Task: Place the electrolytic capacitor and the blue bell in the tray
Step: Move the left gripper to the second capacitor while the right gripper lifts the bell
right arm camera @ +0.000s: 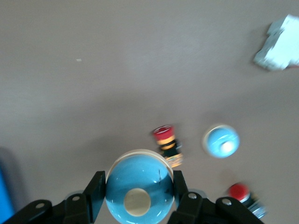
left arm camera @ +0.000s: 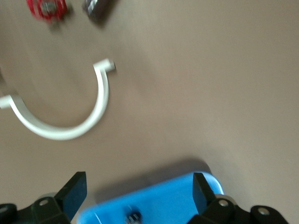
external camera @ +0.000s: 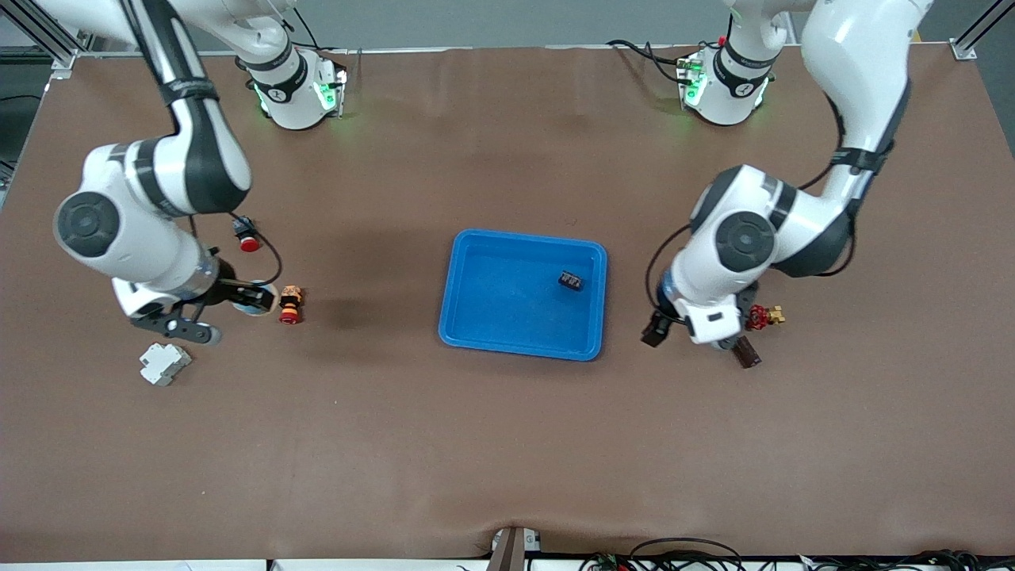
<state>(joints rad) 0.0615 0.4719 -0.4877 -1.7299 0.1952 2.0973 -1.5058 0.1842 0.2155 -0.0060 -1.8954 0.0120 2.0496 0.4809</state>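
Observation:
The bright blue tray (external camera: 476, 317) lies mid-table. A small dark capacitor (external camera: 571, 280) lies in it toward the left arm's end; it also shows in the left wrist view (left arm camera: 134, 216) with the tray's corner (left arm camera: 163, 198). My right gripper (right arm camera: 139, 184) is shut on a blue bell (right arm camera: 139, 189), a glossy blue dome with a pale round centre. In the front view this gripper (external camera: 226, 311) is over the table at the right arm's end. My left gripper (left arm camera: 138, 193) is open and empty, over the table beside the tray's end (external camera: 698, 331).
A red-and-yellow push button (external camera: 290, 305), a red button (external camera: 249, 239) and a white block (external camera: 164, 363) lie around the right gripper. A second blue round thing (right arm camera: 221, 141) lies by the push button. A white half ring (left arm camera: 65, 119), a red valve (external camera: 761, 317) and a dark piece (external camera: 746, 352) lie by the left gripper.

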